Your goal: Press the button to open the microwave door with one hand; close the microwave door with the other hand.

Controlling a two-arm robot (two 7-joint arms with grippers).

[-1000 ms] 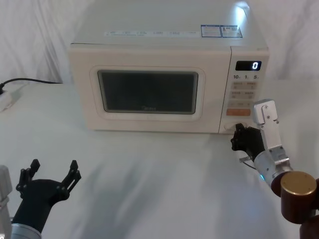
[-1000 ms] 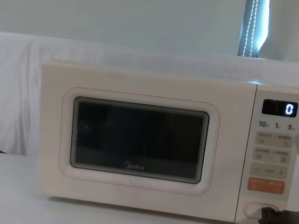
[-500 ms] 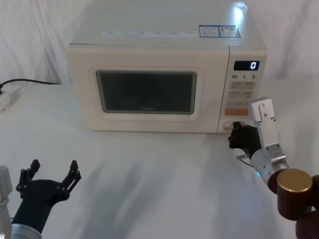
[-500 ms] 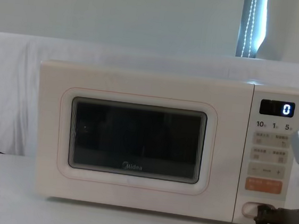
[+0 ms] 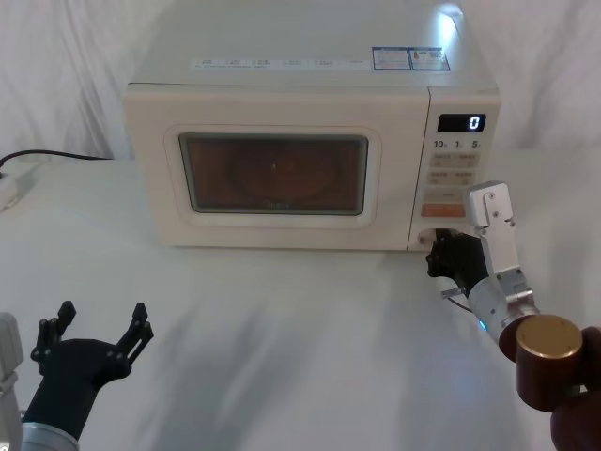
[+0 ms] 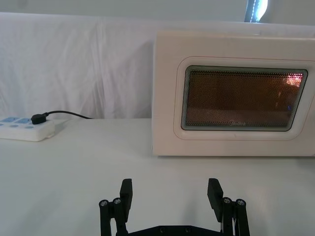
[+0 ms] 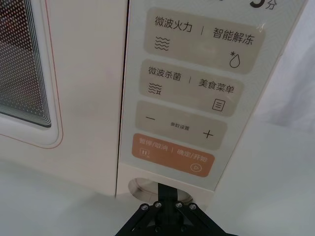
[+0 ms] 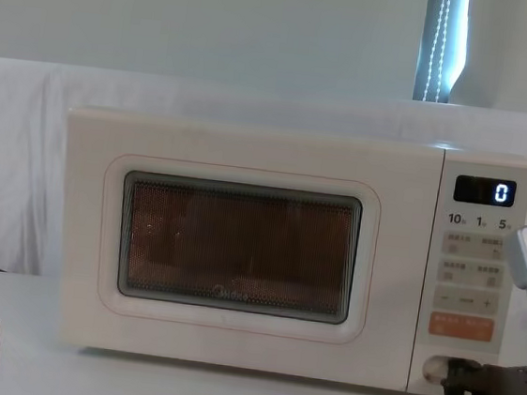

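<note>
right hand (image 5: 441,256): black, pressed together, tip on wide cream pill button (image 8: 434,368), low on microwave's right | cream glass-window door (image 5: 274,173): lit inside, looks shut | left hand (image 5: 99,331): spread, nearer the door (hinge side)

I see the smooth cream microwave door (image 8: 236,251) with a faintly glossy shell and a glass window backed by fine perforated mesh. Touching my matt black right gripper (image 5: 443,256), the recessed cream button (image 7: 140,187) looks like satin plastic, though it's partly hidden. Beneath the gripper, a smooth white tabletop (image 5: 282,329).
</note>
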